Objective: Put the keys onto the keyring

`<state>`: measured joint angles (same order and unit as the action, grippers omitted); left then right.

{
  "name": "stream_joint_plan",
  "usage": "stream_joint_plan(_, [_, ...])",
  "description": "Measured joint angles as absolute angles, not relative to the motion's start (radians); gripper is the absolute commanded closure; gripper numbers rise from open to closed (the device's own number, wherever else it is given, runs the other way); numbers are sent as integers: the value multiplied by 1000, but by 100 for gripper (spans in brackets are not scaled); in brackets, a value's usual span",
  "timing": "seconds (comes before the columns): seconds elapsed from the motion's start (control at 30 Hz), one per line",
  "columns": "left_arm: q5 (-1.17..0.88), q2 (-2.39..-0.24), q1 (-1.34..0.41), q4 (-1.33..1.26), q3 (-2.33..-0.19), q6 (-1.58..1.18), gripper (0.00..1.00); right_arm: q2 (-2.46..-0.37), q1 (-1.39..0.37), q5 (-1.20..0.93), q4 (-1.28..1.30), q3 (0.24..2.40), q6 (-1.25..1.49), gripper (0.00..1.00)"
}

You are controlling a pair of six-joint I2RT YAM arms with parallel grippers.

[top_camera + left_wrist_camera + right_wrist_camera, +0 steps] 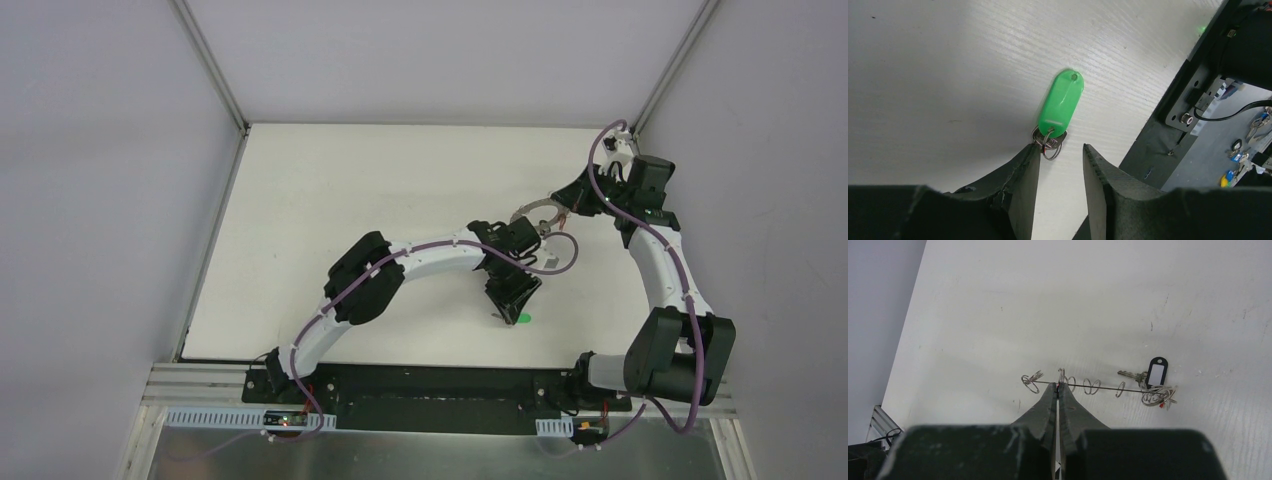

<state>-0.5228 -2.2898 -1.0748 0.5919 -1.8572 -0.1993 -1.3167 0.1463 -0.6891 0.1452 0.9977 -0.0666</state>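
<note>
A key with a green plastic tag (1062, 102) lies flat on the white table, its metal head and small split ring (1049, 144) at the tag's near end. My left gripper (1061, 150) hovers right over that end, open, with the left fingertip (1032, 152) at the split ring and nothing clamped. From above, the green tag (523, 319) peeks out beneath the left gripper (512, 303). My right gripper (1058, 385) is shut on the rim of the keyring (1108, 388), seen edge-on as a thin line with small wire loops. A key with a black tag (1156, 372) lies by the ring's far end.
The dark base plate (1193, 85) and the table's near edge are close on the near side of the green tag. More tagged keys (1230, 176) lie off the table below. Grey walls and aluminium posts (212, 70) enclose the table (330, 180).
</note>
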Motion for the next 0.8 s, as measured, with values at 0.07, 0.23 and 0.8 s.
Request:
stream_joint_plan(0.07, [-524,-2295,-1075,596,-1861,-199,63,-1317,147,-690,145,997,-66,100])
stream_joint_plan(0.23, [-524,-2302,-1075,606,-1866,-199,66,-1316,147,-697,143,990,-64,100])
stream_joint_plan(0.8, [-528,-2308,-1075,620,-1893,-200,81,-1316,147,-704,142,987,-62,100])
